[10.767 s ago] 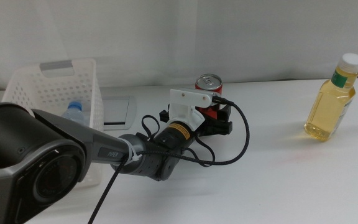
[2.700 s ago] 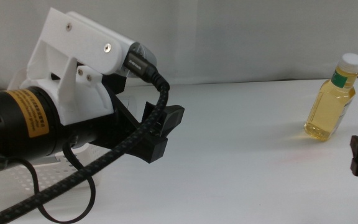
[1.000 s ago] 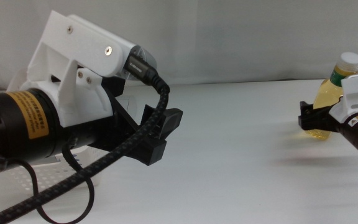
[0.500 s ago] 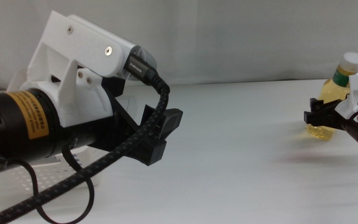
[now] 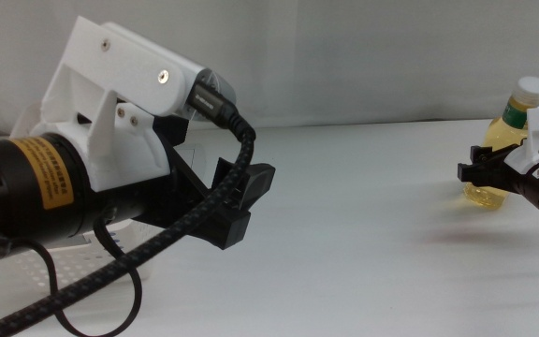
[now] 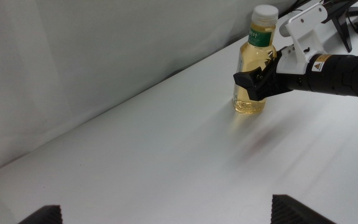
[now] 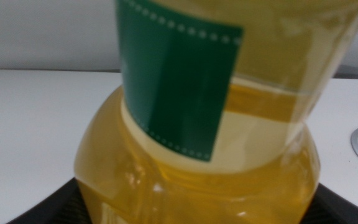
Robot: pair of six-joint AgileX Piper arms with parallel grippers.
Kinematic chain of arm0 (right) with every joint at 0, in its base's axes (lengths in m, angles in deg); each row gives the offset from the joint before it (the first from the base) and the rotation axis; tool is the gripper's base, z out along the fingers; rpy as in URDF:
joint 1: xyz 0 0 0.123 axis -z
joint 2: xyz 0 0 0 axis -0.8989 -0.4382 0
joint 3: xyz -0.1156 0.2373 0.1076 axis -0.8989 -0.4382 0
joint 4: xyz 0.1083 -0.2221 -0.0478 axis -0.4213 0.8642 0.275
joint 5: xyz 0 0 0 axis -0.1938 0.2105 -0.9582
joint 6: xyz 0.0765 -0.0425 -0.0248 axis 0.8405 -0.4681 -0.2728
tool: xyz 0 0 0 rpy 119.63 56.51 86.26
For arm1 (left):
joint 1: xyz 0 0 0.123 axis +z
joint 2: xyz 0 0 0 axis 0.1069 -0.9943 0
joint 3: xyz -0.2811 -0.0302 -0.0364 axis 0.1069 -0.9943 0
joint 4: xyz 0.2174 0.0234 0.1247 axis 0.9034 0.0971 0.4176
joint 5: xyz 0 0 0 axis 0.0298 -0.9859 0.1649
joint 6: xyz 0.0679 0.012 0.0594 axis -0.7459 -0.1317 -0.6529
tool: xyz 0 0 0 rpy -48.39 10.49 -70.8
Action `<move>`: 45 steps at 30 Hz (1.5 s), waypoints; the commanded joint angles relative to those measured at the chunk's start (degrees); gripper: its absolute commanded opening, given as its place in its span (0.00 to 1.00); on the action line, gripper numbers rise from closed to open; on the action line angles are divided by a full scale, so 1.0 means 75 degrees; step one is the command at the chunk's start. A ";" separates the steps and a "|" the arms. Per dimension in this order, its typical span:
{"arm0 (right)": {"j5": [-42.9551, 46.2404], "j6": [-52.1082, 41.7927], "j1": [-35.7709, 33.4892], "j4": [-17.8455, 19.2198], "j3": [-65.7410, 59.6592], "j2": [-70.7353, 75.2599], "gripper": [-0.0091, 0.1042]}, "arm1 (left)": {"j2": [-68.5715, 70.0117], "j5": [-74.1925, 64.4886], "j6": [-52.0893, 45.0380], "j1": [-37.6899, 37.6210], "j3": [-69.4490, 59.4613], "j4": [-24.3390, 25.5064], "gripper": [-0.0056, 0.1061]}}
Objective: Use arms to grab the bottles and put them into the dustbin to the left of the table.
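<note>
right gripper (image 5: pixel 480 174) jaws spread around yellow bottle (image 6: pixel 252 81) | left gripper (image 6: pixel 160 214) jaws spread, over bare table (image 5: pixel 363 234)

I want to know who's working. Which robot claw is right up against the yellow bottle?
The right gripper: its jaws sit either side of the yellow bottle on the table. The left gripper hangs far away, over the table's other end.

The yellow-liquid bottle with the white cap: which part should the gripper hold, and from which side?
Probably the wide lower body of the upright yellow-liquid bottle, below its green label, approached level from the right, as the right gripper does now.
</note>
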 commanded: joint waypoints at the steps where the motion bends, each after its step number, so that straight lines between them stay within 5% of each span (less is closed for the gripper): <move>1: -0.0206 -0.0068 0.0043 -0.0003 0.0037 -0.0027 0.06 | -0.0005 -0.0010 0.0015 -0.0048 -0.0037 -0.0008 0.83; 6: -0.0301 -0.0054 0.0043 0.0038 0.0037 0.0130 0.06 | -0.0005 -0.0010 0.0015 -0.0048 -0.0037 -0.0008 0.83; 12: -0.0695 0.0337 -0.0041 0.0938 0.0037 0.0974 0.06 | -0.0005 -0.0010 0.0015 -0.0048 -0.0037 -0.0008 0.83; 18: -0.0954 0.0350 -0.0691 0.1149 0.0024 0.1572 0.06 | -0.0005 -0.0010 0.0015 -0.0048 -0.0037 -0.0008 0.83; 45: -0.1702 0.1329 -0.4767 0.0980 -0.0796 0.2946 0.06 | -0.0005 -0.0151 -0.0011 -0.0035 -0.0037 -0.0008 0.80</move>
